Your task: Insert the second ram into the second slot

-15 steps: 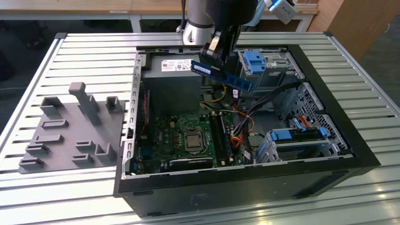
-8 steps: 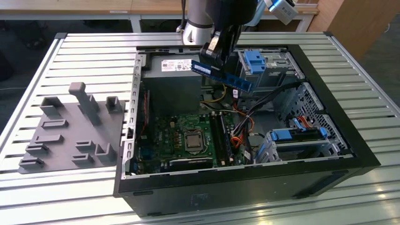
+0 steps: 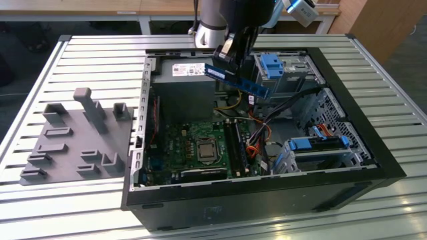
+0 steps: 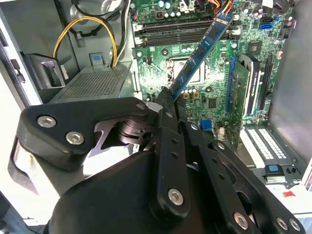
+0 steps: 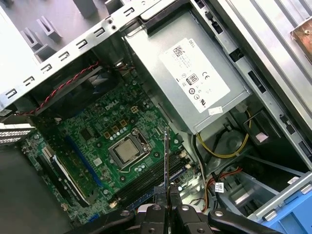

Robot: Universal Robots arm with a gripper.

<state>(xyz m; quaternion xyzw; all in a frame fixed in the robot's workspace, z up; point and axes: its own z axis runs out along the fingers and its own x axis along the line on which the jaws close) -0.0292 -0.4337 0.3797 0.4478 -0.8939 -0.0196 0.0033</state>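
While the black metal claw (image 4: 168, 97) clamps it near the middle, the thin blue rectangular ram stick (image 3: 237, 80) hangs above the green motherboard (image 3: 193, 145).
Tilted, one end lowest, the stick sits well apart from the motherboard's long black memory slots (image 4: 175, 30).

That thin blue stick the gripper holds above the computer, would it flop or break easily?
Probably stiff: the RAM stick juts straight from the gripper without sagging. Likely light, held near its middle. Thin board with exposed chips, so perhaps fragile.
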